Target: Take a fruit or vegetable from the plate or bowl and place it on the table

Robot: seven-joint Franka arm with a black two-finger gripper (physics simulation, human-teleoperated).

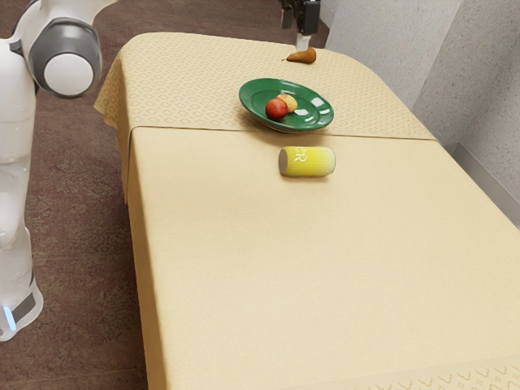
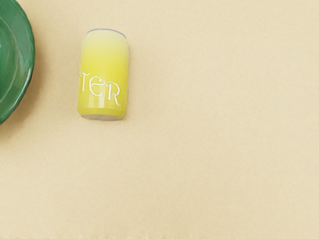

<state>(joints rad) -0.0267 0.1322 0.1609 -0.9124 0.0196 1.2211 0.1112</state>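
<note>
Exterior view: the black gripper (image 1: 303,42) is at the top, right by the brown pear (image 1: 305,56), its tip overlapping the pear's upper edge. Whether it stands wide or narrow, or has hold of the pear, I cannot tell. The pear lies on its side on the covered table (image 1: 260,268), near the far end, off the plate, its stem toward the exterior view's left. Nearer the camera sits the green plate (image 1: 313,120), with a red fruit (image 1: 277,109) and a yellowish fruit (image 1: 291,103) in it, close together. A yellow can (image 1: 309,162) lies on its side just beside the plate, on the near side, its grey end toward the exterior view's left. The white arm (image 1: 68,67) stands at the exterior view's left.

Wrist view: the same can lies on the pale cloth (image 2: 214,149), white letters across its yellow side and a grey end showing. Part of the green plate's rim is near it, with bare cloth between them.
</note>
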